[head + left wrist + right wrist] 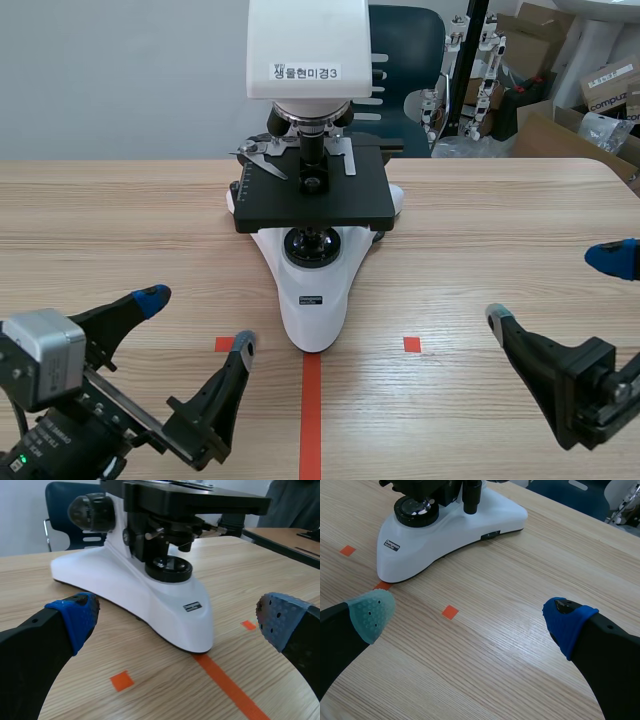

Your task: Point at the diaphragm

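I have both arms low, one coming in from each side. My left gripper [197, 322] stands with its fingers [35, 650] spread wide and nothing between them. Its tips point forward, one carrying a blue pad [75, 617] and the other a paler grey-blue one. My right gripper [553, 288] is spread just as wide and is also empty. Its grey-green tip sits toward the middle, and its blue tip sits further out and a little higher.
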